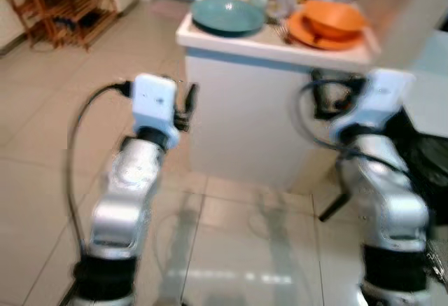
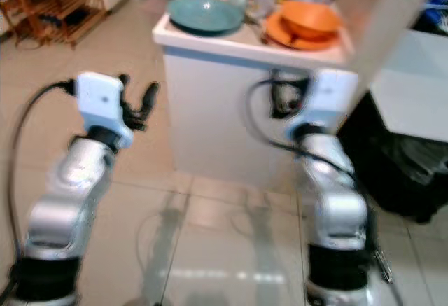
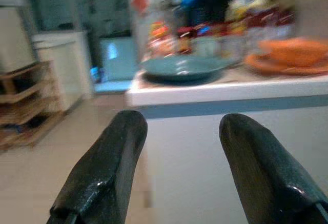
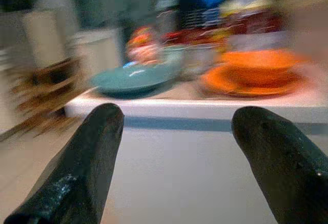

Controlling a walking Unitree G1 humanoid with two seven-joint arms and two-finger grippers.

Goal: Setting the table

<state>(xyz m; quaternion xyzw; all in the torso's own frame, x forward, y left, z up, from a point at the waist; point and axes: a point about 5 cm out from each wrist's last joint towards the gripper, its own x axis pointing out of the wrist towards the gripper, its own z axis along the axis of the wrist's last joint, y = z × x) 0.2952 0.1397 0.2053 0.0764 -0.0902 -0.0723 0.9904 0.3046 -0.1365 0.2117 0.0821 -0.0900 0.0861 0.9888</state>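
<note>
Ahead, a white bench [image 1: 273, 50] is seen carrying a teal plate [image 1: 228, 15] at its left and an orange bowl [image 1: 334, 17] set on an orange plate [image 1: 308, 34] at its right, with cups and blurred packages farther back. Both pincers are held up short of the bench, the left pincer [image 3: 182, 147] and the right pincer [image 4: 177, 142] each with fingers spread apart and nothing gripped. A wooden rack [image 1: 63, 1] is seen far left on the tiled floor [image 1: 231, 250].

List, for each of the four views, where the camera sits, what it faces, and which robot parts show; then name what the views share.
Left eye view: on the head, facing down at the white counter; both silver arms show.
Right eye view: beside it, same scene.
Left wrist view: along the open left gripper toward the teal plate.
Right wrist view: along the open right gripper toward the orange bowl.
All four share the counter's dishes.
</note>
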